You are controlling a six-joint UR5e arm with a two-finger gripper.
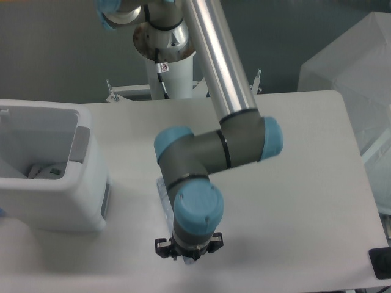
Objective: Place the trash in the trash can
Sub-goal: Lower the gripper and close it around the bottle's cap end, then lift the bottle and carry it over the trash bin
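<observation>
The trash can is the big white bin at the table's left edge. Inside it, low down, lies a white packet. The crushed clear bluish bottle shows as a strip along the left side of the arm's wrist, and a pale bit of it pokes out below the wrist near the table's front edge. My gripper hangs under the blue wrist cap, pointing down. Its fingers show just below the wrist, and it appears shut on the bottle, which is off the table.
The arm's silver tube and grey elbow cross the middle of the table. A covered white shape stands at the right. A black object sits at the front right corner.
</observation>
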